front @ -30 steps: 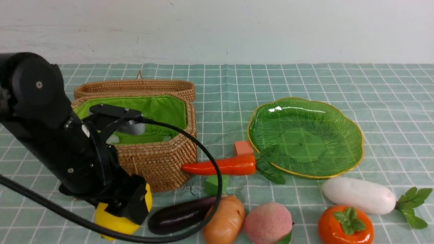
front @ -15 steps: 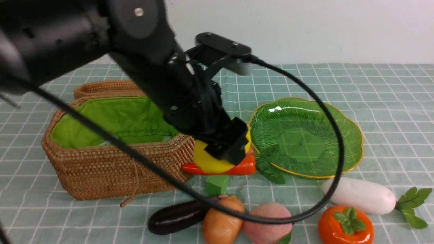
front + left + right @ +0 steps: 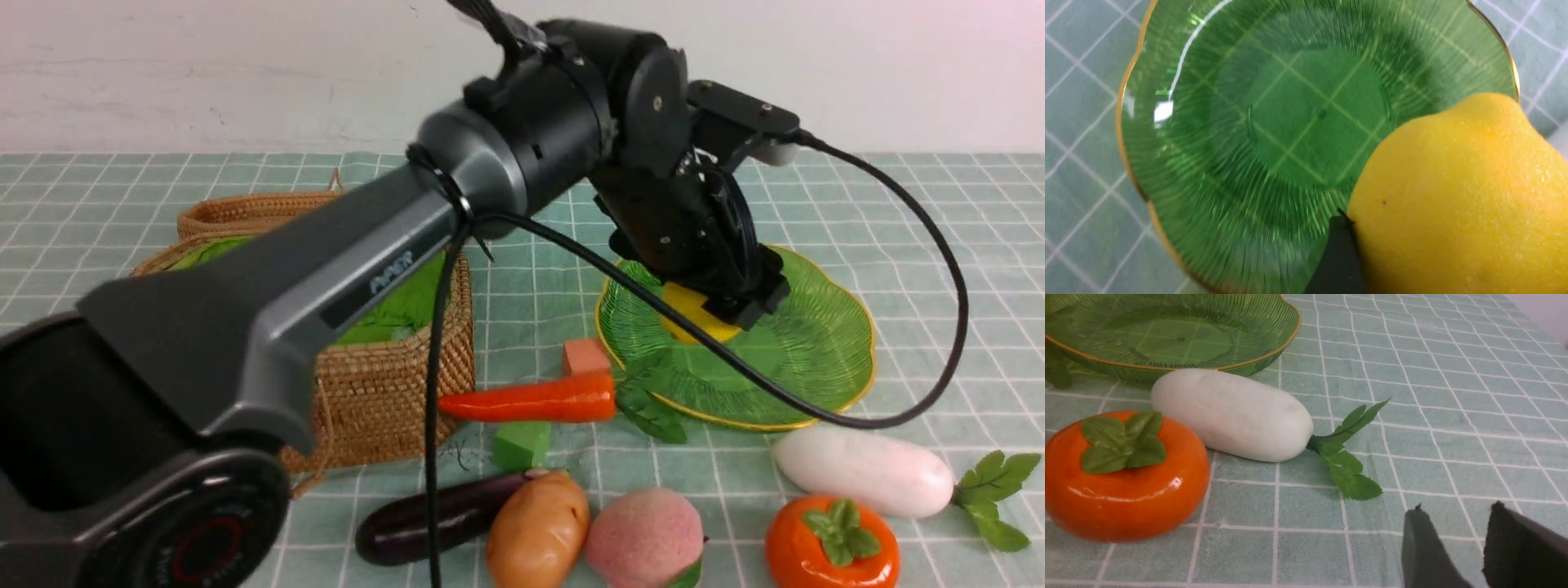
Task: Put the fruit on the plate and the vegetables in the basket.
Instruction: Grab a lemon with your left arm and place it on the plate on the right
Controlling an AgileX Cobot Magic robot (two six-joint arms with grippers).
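A white wall is being fronted by a table covered in green checked cloth (image 3: 939, 212). Over the left part of the leaf-shaped glass plate (image 3: 816, 351), the lemon (image 3: 1453, 204) is being clamped by the left gripper (image 3: 722, 312), its nubbed tip being pointed toward the gold rim. The right gripper (image 3: 1457, 522) is being held narrowly parted and empty near the white radish (image 3: 1229, 412). Lettering on the left arm (image 3: 326, 286) is being blurred beyond reading.

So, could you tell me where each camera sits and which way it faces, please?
Front view: between the arms, facing forward over basket, plate and lemon; the left arm reaches across.
Left wrist view: above the plate, looking down past the gripped lemon; one finger shows.
Right wrist view: low over the cloth, facing radish and persimmon; both fingers show.
All three see the plate.
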